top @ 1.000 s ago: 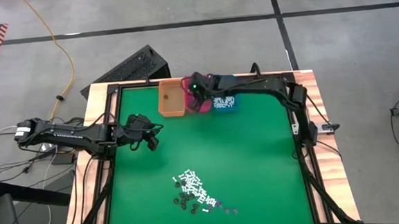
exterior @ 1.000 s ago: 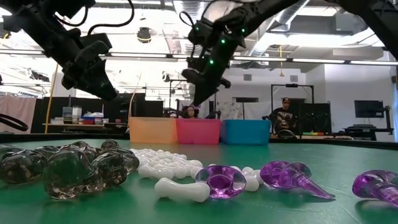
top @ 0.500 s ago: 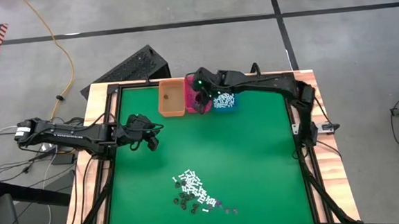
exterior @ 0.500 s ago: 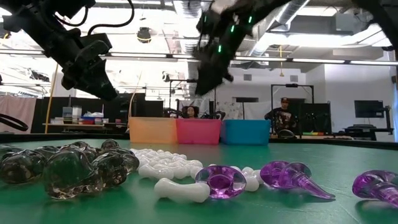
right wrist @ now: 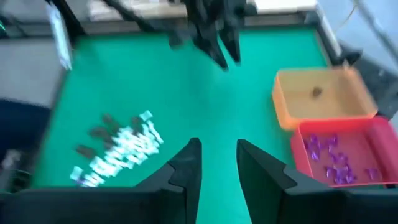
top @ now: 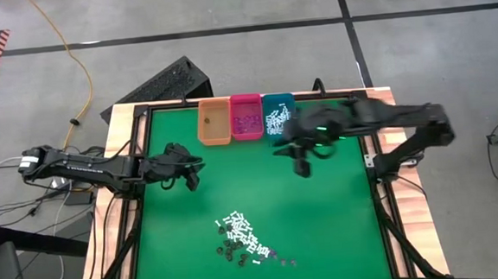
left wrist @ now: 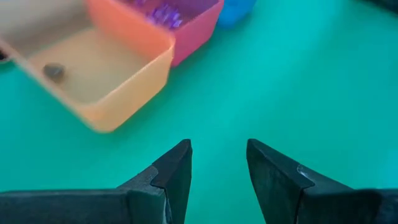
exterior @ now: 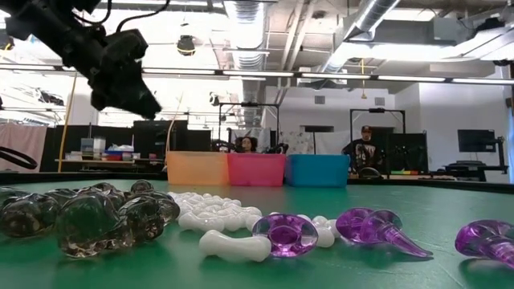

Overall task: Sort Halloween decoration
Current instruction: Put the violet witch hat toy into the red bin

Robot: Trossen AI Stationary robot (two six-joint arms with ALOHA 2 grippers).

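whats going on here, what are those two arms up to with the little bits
Two robot arms are sorting tiny plastic Halloween pieces, heaped near the green table's front edge, into three bins at the back. The orange bin holds one dark piece, the pink bin purple bits, the teal bin white sticks. The right gripper hangs empty and open near the bins; the left gripper waits open, also empty.

Green table (top: 323,213); orange bin (top: 214,124), pink bin (top: 247,120), teal bin (top: 277,118)

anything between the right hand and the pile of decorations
Nothing: the high view shows only bare green mat between the right hand and the pile of decorations.
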